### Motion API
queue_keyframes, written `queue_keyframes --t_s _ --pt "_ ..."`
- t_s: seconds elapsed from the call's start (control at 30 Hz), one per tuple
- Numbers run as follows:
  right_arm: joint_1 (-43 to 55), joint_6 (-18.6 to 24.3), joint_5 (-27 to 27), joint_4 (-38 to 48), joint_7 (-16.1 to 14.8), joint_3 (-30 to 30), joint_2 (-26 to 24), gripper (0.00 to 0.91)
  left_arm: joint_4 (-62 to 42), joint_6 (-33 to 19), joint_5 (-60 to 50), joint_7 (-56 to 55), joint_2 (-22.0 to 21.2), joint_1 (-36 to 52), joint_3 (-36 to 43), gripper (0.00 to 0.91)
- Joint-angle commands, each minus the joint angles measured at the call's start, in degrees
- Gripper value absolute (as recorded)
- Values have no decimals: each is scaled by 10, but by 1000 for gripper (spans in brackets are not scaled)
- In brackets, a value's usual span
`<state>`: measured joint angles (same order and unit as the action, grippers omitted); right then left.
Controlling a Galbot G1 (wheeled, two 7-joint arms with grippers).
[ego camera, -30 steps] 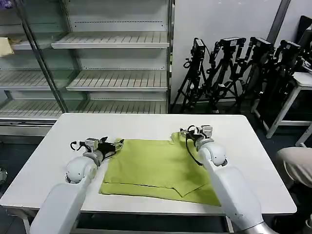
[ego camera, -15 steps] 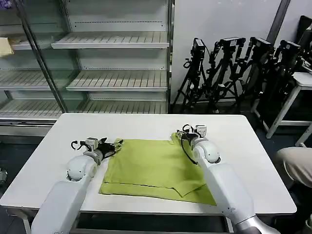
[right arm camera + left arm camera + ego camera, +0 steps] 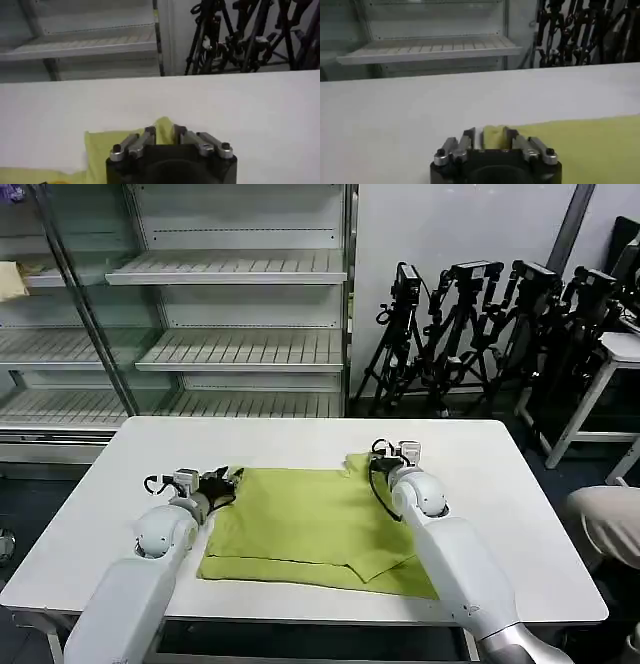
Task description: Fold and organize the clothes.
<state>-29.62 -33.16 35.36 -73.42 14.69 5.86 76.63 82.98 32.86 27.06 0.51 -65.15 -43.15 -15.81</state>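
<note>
The T-shirt (image 3: 310,529) is drawn toward upper left; its far corners are pinched by the left gripper (image 3: 228,480) and right gripper (image 3: 366,464) (fold underway).

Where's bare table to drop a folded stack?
Bare table: the far strip between the shirt and the back edge, plus both side margins outside the arms. Crowded: the middle, where the left gripper and right gripper each pinch a far shirt corner.
</note>
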Motion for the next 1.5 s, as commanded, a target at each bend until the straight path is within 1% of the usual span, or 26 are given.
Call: queue_keyframes --t_s 0.03,0.13,0.27,0.3,0.37,0.4,0.47,0.73,0.97,1.3,1.4,1.5 --pt "0 2 -7 -12 -11 1 -1 0 5 2 2 3 0 -1 -3 20" --pt "-6 1 -8 -41 -16 -7 -14 0 22 1 8 -5 3 -7 -7 20" --pt "-25 0 -2 -90 -13 -13 -39 0 75 2 30 -23 10 -32 -17 20" --pt "-35 0 4 -109 -11 -15 -49 0 75 2 39 -24 10 -35 -19 20" --pt "-66 0 11 -156 -8 -16 -71 0 116 2 48 -31 14 -51 -24 30" --pt "-76 0 12 -163 -8 -16 -79 0 124 2 52 -32 16 -58 -24 20" --pt "-102 0 13 -209 -8 -9 -99 0 141 2 53 -33 17 -67 -26 20" --pt "-166 0 35 -295 -3 33 -146 0 185 2 58 -42 11 -101 -44 20" --pt "-229 1 37 -342 -14 66 -158 0 241 2 49 -32 18 -167 -83 20" --pt "-295 6 31 -389 -29 91 -166 0 261 0 32 -14 18 -220 -127 20" --pt "-321 10 26 -406 -34 104 -169 0 270 0 31 -11 17 -231 -130 20" --pt "-344 18 8 -422 -45 114 -173 0 278 -1 31 -10 14 -239 -134 20"
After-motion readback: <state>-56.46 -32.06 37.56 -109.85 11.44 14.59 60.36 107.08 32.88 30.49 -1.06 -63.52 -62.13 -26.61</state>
